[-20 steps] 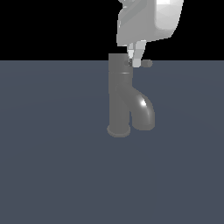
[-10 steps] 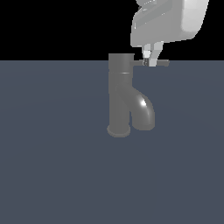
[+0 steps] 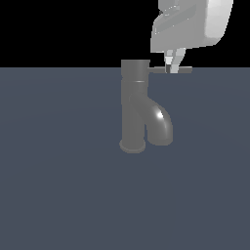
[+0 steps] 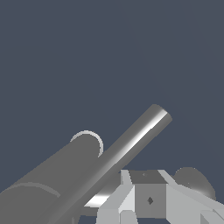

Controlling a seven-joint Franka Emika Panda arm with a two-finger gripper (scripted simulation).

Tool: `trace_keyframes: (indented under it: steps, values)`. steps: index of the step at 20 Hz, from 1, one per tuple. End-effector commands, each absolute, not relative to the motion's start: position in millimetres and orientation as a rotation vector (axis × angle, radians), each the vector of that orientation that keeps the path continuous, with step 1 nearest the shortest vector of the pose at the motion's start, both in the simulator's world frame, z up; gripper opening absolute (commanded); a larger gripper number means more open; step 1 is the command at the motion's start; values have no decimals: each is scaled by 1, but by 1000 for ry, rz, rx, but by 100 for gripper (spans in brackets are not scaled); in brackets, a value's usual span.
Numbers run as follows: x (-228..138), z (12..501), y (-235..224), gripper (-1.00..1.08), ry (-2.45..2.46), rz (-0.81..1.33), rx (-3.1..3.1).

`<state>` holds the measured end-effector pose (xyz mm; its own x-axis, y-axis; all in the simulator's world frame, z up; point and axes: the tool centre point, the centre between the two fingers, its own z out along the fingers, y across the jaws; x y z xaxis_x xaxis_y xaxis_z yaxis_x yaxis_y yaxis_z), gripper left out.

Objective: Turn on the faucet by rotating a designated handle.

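Handle (image 3: pixel 172 70): a thin straight grey rod is seen projecting horizontally from the top cap toward the exterior view's right. In the wrist view the handle (image 4: pixel 131 144) is shown close up as a bright-edged cylinder with its free end uncovered.

Faucet (image 3: pixel 134 105): a dull grey upright column is set on a flared round base, with a wider cap on top. A thick curved spout bends downward on the side toward the exterior view's right, below the handle. In the wrist view the faucet (image 4: pixel 48 179) is seen just beside the handle.

Pincer (image 3: pixel 172 62): the fingertips are positioned at the handle, roughly at mid-length, with the white body directly above. In the wrist view the pincer (image 4: pixel 151 199) is seen against the rod. Contact with the handle is indicated, but whether the rod is clamped cannot be told, as the gap between the fingers is not resolved.

Table (image 3: pixel 63 195): a flat dark blue-grey surface carries the faucet base.

Background: plain black is shown above the table edge.
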<state>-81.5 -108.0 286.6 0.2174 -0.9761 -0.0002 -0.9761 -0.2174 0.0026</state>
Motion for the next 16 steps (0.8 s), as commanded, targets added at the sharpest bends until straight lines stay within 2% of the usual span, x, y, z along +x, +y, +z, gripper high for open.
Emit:
trace_keyframes:
  steps: [1,16]
  values:
    - [-73,286,-116,-100,-1973,1,2445]
    - [-31,286,-149,-100,-1990,0,2431]
